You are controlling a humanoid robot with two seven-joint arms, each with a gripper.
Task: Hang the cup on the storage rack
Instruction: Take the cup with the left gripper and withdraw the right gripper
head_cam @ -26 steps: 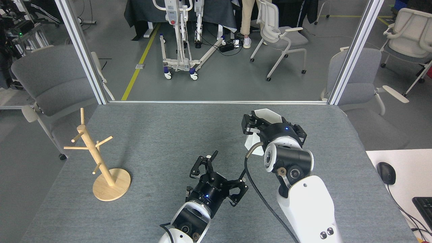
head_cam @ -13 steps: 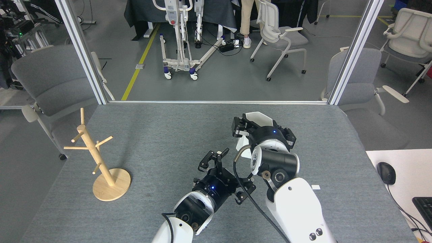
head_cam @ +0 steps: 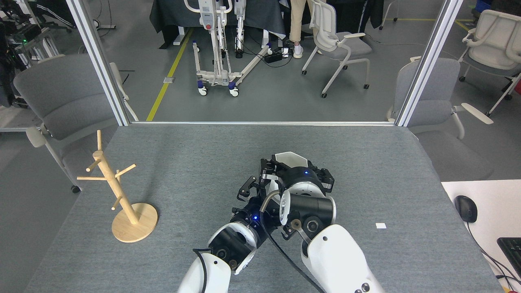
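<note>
my right gripper was clamped on the white cup at mid-table, my left gripper spread empty just beside. a steady handover mattered; the rack stood well apart, left.

Grey floor with yellow line; office chairs behind.

White cup, pale wood storage rack, grey speckled table, black grippers on white arms
</note>
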